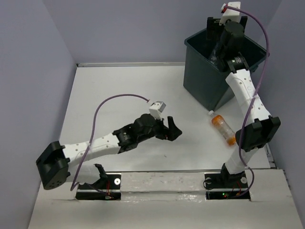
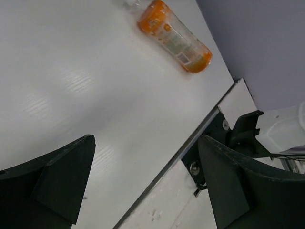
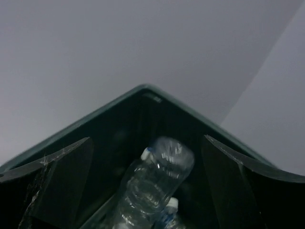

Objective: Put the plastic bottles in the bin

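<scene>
The dark grey-green bin (image 1: 204,86) stands at the far right of the table. My right gripper (image 1: 220,37) hangs over its opening, open and empty (image 3: 147,143). Below it a clear plastic bottle (image 3: 153,187) lies inside the bin (image 3: 143,88), slightly blurred, with another capped bottle (image 3: 171,204) partly under it. An orange bottle (image 1: 223,129) with a white cap lies on the table in front of the bin. My left gripper (image 1: 174,130) is open and empty over the table's middle, left of the orange bottle (image 2: 175,37), pointing toward it (image 2: 147,139).
Purple walls close the table on the left, back and right. The right arm's base (image 1: 228,180) and the table's front edge (image 2: 190,143) lie close to the orange bottle. A purple cable loops over each arm.
</scene>
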Available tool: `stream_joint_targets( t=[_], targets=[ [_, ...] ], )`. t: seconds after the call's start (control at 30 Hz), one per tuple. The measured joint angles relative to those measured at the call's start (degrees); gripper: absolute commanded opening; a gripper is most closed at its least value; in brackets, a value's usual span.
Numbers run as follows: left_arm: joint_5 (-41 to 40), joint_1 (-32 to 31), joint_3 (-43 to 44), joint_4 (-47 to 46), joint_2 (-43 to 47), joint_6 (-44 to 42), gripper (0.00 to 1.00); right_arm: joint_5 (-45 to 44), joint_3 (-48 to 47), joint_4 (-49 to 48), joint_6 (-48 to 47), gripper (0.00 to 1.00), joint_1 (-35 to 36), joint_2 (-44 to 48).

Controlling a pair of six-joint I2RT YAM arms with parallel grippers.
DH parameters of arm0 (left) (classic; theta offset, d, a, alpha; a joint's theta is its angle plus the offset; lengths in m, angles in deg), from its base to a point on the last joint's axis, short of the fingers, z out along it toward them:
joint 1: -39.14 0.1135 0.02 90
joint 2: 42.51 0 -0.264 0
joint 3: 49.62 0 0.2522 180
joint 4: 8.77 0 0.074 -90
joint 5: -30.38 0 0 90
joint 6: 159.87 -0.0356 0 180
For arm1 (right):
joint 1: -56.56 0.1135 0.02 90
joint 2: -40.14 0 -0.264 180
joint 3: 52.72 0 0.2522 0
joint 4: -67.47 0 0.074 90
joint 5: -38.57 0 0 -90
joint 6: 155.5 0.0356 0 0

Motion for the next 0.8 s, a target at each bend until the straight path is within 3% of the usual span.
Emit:
stream_joint_targets(
  t=[0.2,0.3,0.53,0.8],
  targets=[
    [5.53,-6.25,17.88,-3.72,-22.16,0.50,0.99,6.67,1.68,9.35,8.13,1.00,0.52,2.91],
    [6.51,-8.59,24.74,-4.94,-30.71,0.90,0.99,12.28,7.48,11.13,13.77,0.99,0.76,13.16],
    [3.58,-11.52,38.66,-3.85,-46.95,3.21,0.99,23.34,30.75,8.66,24.24,0.98,0.76,43.23],
    [-4.83,-11.61,50.84,0.81,-58.27,7.48,0.99,29.75,42.69,10.88,29.31,0.96,0.76,53.13]
  ],
)
